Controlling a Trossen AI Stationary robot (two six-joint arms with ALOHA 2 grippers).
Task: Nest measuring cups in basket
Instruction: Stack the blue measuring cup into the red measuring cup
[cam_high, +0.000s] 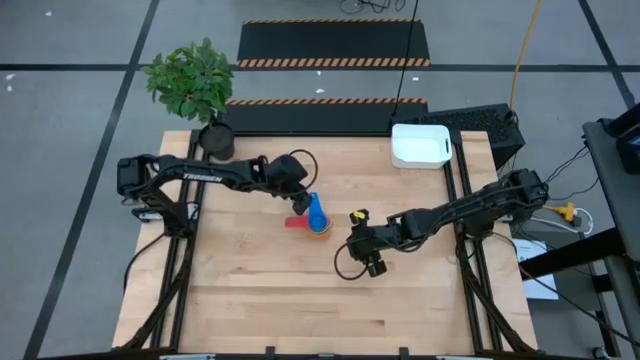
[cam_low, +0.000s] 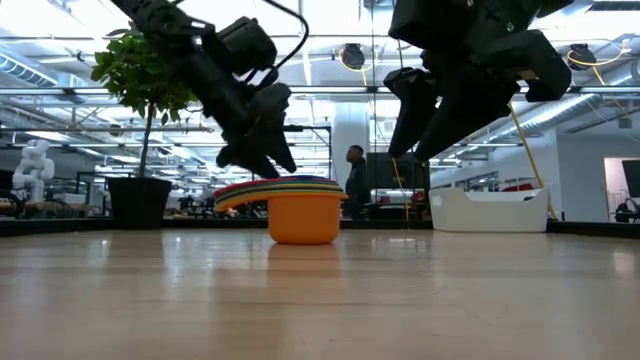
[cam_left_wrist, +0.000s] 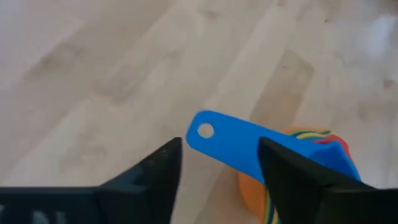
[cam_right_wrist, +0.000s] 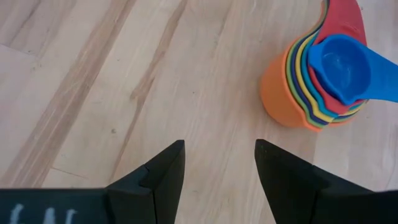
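Wooden table (cam_high: 260, 290), nested measuring cups (cam_high: 317, 218), basket (cam_high: 420, 146), plant pot (cam_high: 216, 141)

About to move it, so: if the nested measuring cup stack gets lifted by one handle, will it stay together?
Probably not wholly: the measuring cup stack looks loosely nested, so lower cups may drop. The plastic seems light and stiff. Its fanned handles could tip it.

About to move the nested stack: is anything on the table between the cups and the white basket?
Nothing visible lies on the bare wood between the nested measuring cups and the basket. The right gripper hangs nearer the front edge, off that line; the left gripper is at the stack.
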